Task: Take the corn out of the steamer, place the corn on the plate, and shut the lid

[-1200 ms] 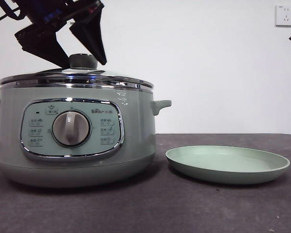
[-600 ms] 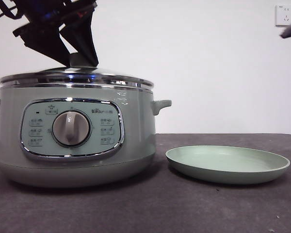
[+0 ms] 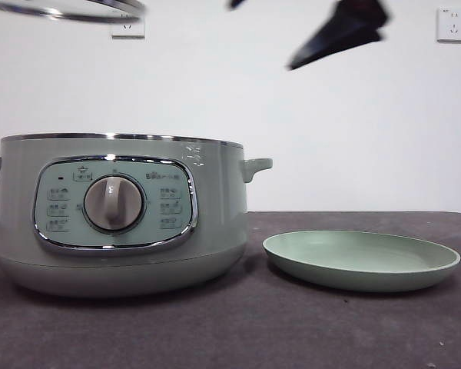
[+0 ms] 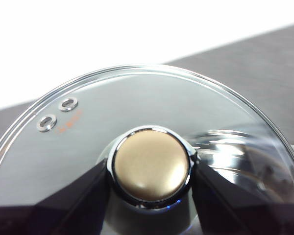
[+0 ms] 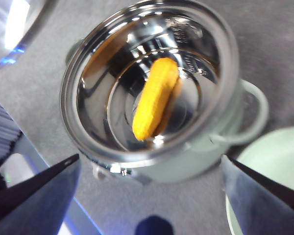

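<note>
The sage-green steamer (image 3: 115, 207) stands uncovered at the left of the table. The right wrist view looks down into its steel pot (image 5: 225, 63), where the yellow corn (image 5: 154, 98) lies on the bottom. High above the steamer, at the top left of the front view, hangs the glass lid (image 3: 61, 9). My left gripper (image 4: 151, 171) is shut on its knob (image 4: 151, 164). My right gripper (image 3: 338, 34) hovers high over the gap between steamer and plate, open and empty (image 5: 152, 191). The pale green plate (image 3: 361, 261) rests empty to the right of the steamer.
Two white wall sockets (image 3: 452, 24) (image 3: 128, 28) sit on the back wall. The steamer's side handle (image 3: 255, 165) sticks out toward the plate. Dark tabletop (image 3: 238, 330) stretches in front of both.
My left gripper shut on the knob and lifted the lid off the steamer, up to the top left. My right gripper moved in from the right edge toward the top middle.
</note>
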Available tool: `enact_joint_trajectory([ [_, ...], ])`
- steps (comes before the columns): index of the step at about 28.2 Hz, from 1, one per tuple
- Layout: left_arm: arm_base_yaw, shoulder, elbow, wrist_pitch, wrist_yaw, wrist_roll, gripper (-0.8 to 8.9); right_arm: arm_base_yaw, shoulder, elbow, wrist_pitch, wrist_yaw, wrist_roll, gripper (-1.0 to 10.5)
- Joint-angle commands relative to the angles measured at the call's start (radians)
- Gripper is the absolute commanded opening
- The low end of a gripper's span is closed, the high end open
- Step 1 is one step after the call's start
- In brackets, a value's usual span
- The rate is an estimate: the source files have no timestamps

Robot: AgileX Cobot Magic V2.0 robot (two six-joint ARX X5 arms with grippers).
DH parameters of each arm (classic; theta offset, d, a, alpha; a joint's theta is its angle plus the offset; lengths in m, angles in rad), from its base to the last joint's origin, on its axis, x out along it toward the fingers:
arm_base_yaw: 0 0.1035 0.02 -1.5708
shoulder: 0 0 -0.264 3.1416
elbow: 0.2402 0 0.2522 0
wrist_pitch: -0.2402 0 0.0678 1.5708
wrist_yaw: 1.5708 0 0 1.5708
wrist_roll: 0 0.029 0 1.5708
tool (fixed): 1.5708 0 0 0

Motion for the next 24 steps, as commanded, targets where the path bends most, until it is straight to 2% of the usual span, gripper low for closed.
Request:
enact_joint_trajectory([
  [1,0.004,-0.059,0.011,0.025,-0.089,0.019,-0.09,0.052,0.116,0.103,-0.043,0.060,-0.013,4.7],
  [10,0.003,-0.173,0.011,-0.006,-0.243,0.050,-0.09,0.157,0.493,0.511,-0.212,0.186,-0.064,4.7],
  [12,0.004,-0.188,0.011,-0.011,-0.246,0.054,-0.09,0.176,0.558,0.575,-0.244,0.226,-0.076,4.6],
  [15,0.004,-0.198,0.011,-0.018,-0.246,0.054,-0.09,0.205,0.636,0.633,-0.253,0.279,-0.093,4.1],
  [18,0.003,-0.198,0.011,-0.027,-0.245,0.054,-0.09,0.224,0.702,0.666,-0.249,0.295,-0.104,4.1],
  [21,0.003,-0.198,0.011,-0.036,-0.243,0.054,-0.09,0.232,0.752,0.671,-0.240,0.346,-0.109,4.1],
  [24,0.003,-0.198,0.011,-0.040,-0.243,0.053,-0.09,0.230,0.797,0.671,-0.237,0.354,-0.111,4.1],
])
